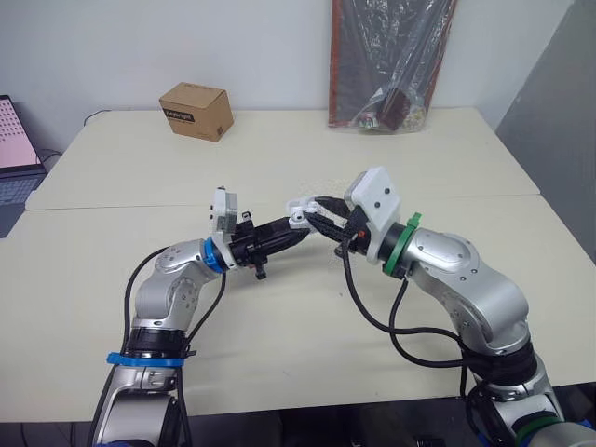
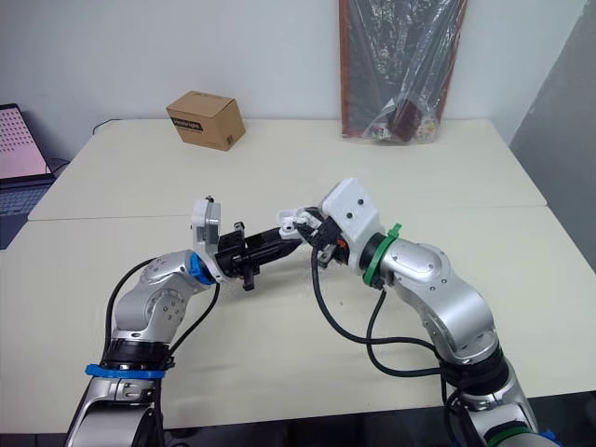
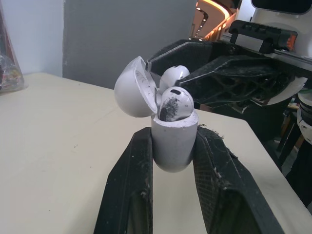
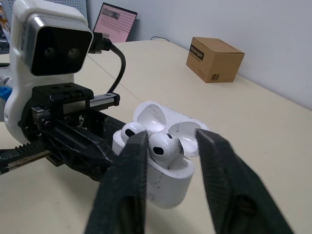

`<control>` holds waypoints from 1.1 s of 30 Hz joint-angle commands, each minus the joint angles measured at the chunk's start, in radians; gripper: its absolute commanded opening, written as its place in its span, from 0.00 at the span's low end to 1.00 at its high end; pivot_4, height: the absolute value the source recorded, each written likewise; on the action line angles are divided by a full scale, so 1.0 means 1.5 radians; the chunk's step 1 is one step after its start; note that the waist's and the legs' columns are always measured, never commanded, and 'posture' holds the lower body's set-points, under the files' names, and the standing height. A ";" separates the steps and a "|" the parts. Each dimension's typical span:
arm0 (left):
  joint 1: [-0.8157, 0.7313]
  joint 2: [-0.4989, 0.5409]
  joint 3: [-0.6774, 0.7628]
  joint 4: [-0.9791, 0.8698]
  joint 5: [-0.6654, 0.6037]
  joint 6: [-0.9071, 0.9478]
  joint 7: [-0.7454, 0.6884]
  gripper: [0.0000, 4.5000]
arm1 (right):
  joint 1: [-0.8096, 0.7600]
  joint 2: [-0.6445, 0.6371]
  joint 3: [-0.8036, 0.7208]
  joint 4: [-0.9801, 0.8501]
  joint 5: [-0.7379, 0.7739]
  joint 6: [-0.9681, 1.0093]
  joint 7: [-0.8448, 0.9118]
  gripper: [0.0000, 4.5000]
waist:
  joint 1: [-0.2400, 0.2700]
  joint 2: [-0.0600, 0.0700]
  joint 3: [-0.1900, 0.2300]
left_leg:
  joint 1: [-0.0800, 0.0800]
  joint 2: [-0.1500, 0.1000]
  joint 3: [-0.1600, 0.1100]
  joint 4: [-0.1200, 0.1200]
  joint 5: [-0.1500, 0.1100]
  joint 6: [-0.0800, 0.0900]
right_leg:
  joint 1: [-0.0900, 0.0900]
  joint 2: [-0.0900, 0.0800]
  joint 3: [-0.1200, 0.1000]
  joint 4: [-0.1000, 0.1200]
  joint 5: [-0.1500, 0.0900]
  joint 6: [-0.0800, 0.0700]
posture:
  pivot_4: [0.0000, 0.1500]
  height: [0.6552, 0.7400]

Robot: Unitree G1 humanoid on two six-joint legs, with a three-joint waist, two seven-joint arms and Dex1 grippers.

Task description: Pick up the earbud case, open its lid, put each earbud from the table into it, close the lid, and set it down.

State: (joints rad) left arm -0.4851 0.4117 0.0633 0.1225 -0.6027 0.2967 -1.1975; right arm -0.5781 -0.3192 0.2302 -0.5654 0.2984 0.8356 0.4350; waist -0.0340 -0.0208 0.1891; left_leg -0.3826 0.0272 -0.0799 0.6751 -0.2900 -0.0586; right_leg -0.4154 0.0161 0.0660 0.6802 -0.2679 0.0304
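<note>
Fingers (image 3: 129, 185) of left gripper (image 3: 173, 134) sit closest, closed snug on case (image 3: 173, 151), one finger per side. Case flanks are hidden behind them, and its rounded bottom shows btwn them, held up over table (image 3: 48, 146). Lid (image 3: 135, 87) is hinged open & tipped back to one side of this gripper. Smudged bud (image 3: 174, 103) sits in the slot nearer left wrist, head up, stem hidden inside case. Other bud (image 3: 174, 77) is in the far slot, half covered by smudged bud, at the tips of right gripper (image 4: 170, 136). That gripper points in from the opposite side, approx tip to tip w/ left gripper. It is part open, its fingers (image 4: 122, 190) straddling case top w/ other bud btwn them. A gap shows btwn that bud & one finger. The second finger is right at the bud, but can't tell if it touches. In right wrist view, smudged bud is partly behind that second finger, & case base shows btwn right gripper's fingers. From the head cam the two grippers meet over mid-table. Case is a small white blob there, and buds can't be made out. Beyond the grippers, well apart: cardboard box (image 1: 196, 110) on left gripper's side, print on it too small to read. Dark bag (image 1: 391, 56) leans at the wall beyond right gripper, its top cut off. Laptop (image 1: 14, 149) lies far out past left gripper's side, mostly cut off at frame edge.
</note>
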 commanded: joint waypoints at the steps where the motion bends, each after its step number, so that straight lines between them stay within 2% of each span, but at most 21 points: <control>1: -0.001 0.005 0.012 -0.034 -0.016 -0.012 -0.014 0.17 | -0.009 0.013 -0.028 -0.011 0.006 -0.012 -0.013 0.62 | 0.000 0.000 0.000 | 0.000 0.000 0.000 0.000 0.000 0.000 | 0.000 0.000 0.000 0.000 0.000 0.000 | 1.00 1.00; 2: 0.000 0.007 0.012 -0.033 -0.015 -0.012 -0.016 0.17 | -0.011 0.014 -0.036 -0.009 0.007 -0.013 -0.012 0.70 | 0.000 0.000 0.000 | 0.000 0.000 0.000 0.000 0.000 0.000 | 0.000 0.000 0.000 0.000 0.000 0.000 | 1.00 1.00; 6: 0.004 0.012 0.012 -0.030 -0.013 -0.013 -0.024 0.17 | -0.011 0.016 -0.078 -0.023 0.043 -0.018 0.008 0.70 | 0.000 0.000 0.000 | 0.000 0.000 0.000 0.000 0.000 0.000 | 0.000 0.000 0.000 0.000 0.000 0.000 | 1.00 1.00; 11: 0.005 0.021 0.011 -0.021 -0.006 -0.018 -0.037 0.17 | -0.016 -0.002 -0.179 -0.060 0.214 0.052 0.071 0.70 | 0.000 0.000 0.000 | 0.000 0.000 0.000 0.000 0.000 0.000 | 0.000 0.000 0.000 0.000 0.000 0.000 | 1.00 1.00; 14: 0.006 0.028 0.009 -0.019 -0.005 -0.020 -0.047 0.17 | -0.059 -0.019 -0.205 -0.020 0.238 0.075 0.059 0.56 | 0.000 0.000 0.000 | 0.000 0.000 0.000 0.000 0.000 0.000 | 0.000 0.000 0.000 0.000 0.000 0.000 | 1.00 1.00; 21: 0.006 0.034 0.005 -0.028 -0.009 -0.012 -0.061 0.17 | -0.117 -0.064 -0.116 0.118 0.160 0.019 0.085 0.00 | -0.001 0.000 0.000 | 0.000 0.000 0.001 0.000 0.000 0.000 | 0.000 0.000 0.000 0.000 0.000 0.000 | 1.00 1.00; 27: 0.004 0.038 0.002 -0.041 -0.016 0.003 -0.063 0.17 | -0.148 -0.077 -0.019 0.218 0.078 -0.045 0.133 0.00 | -0.001 0.000 0.000 | -0.002 0.000 0.002 -0.001 0.000 0.000 | -0.003 0.000 0.001 0.000 0.000 0.000 | 1.00 1.00; 33: 0.008 0.041 -0.001 -0.048 -0.017 0.014 -0.064 0.17 | -0.158 -0.057 0.009 0.237 0.057 -0.071 0.161 0.00 | 0.000 0.000 0.000 | -0.002 0.000 0.001 -0.003 0.000 0.000 | -0.004 0.000 0.001 0.000 0.000 0.000 | 1.00 1.00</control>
State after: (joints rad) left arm -0.4702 0.4634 0.0622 0.0939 -0.6105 0.3181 -1.2836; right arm -0.7786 -0.4112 0.2528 -0.1888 0.3866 0.7538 0.6615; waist -0.0344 -0.0205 0.1893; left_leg -0.3861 0.0274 -0.0781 0.6707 -0.2900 -0.0585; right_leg -0.4211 0.0160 0.0674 0.6800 -0.2678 0.0300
